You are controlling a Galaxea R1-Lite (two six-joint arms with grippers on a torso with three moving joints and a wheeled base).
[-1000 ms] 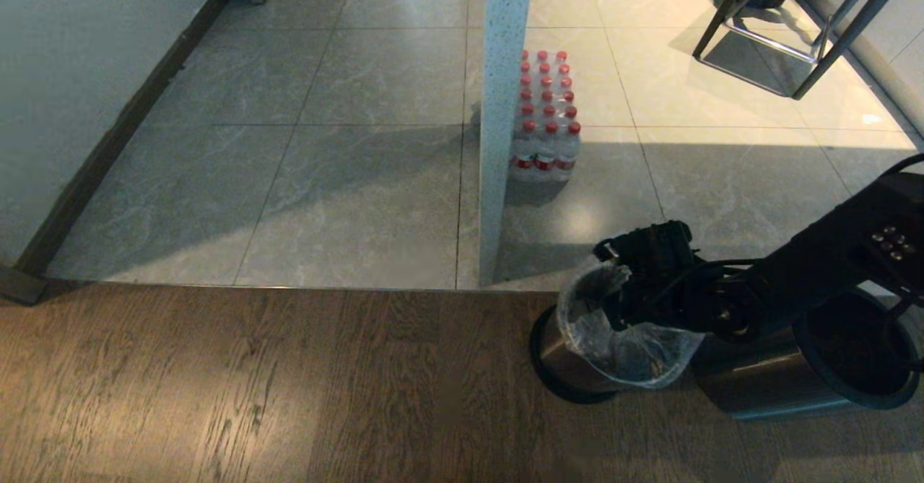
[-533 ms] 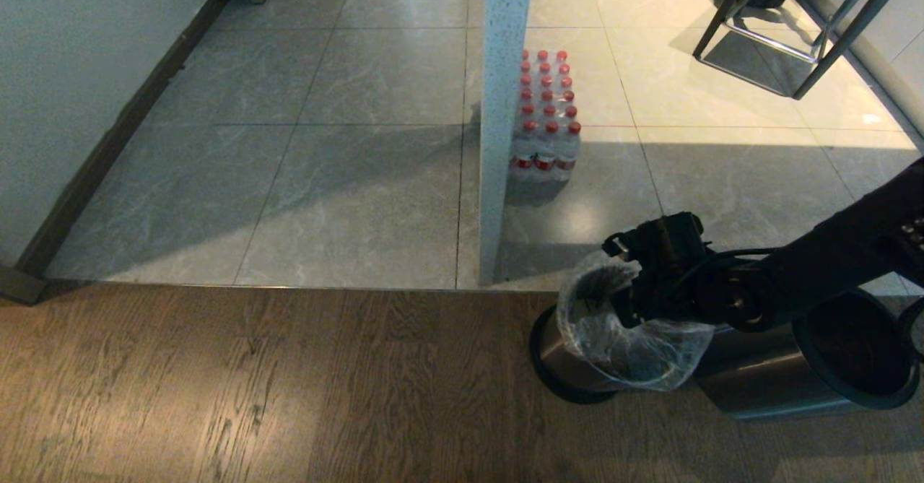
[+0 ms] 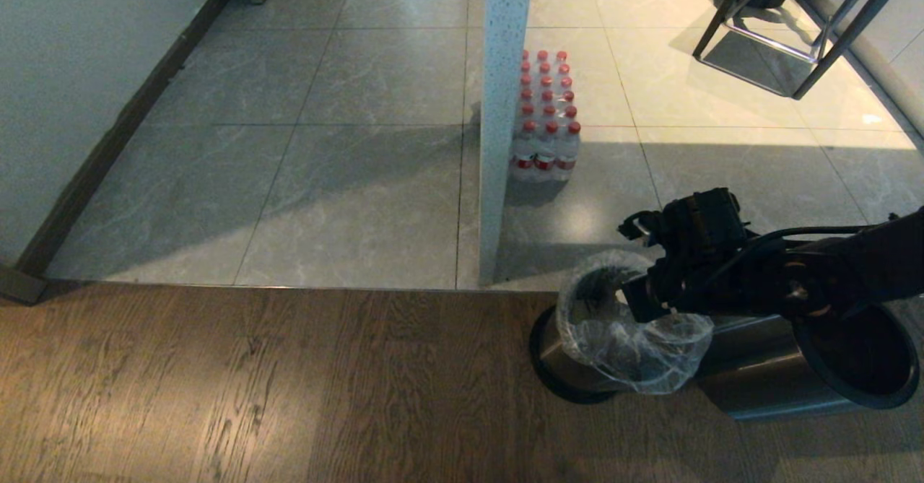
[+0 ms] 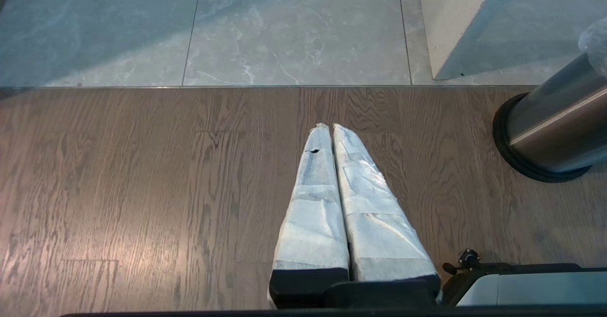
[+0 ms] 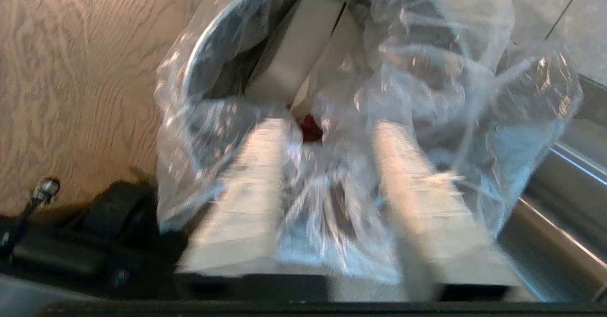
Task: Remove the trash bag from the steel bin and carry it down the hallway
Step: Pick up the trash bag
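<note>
The steel bin (image 3: 559,357) stands on the wood floor at the edge of the grey hallway tiles (image 3: 346,180). The clear trash bag (image 3: 635,338) lines it, its crinkled edge folded over the rim. My right gripper (image 3: 639,302) hangs over the bin's right side. In the right wrist view that gripper (image 5: 332,127) is open, with loose film of the trash bag (image 5: 427,70) lying between the two fingers. Pale scraps (image 5: 294,56) and a red item (image 5: 309,126) show inside. My left gripper (image 4: 327,127) is shut and empty over the wood floor, left of the steel bin (image 4: 550,122).
A larger dark-rimmed bin (image 3: 855,357) sits right against the steel bin. A white pillar (image 3: 502,122) rises just beyond, with a pack of red-capped bottles (image 3: 545,118) beside it. Metal furniture legs (image 3: 787,35) stand far right; a wall with black baseboard (image 3: 108,144) runs along the left.
My right wrist has lifted but is still over the bin's mouth. The bag stays in the bin, its edge still draped over the rim.
</note>
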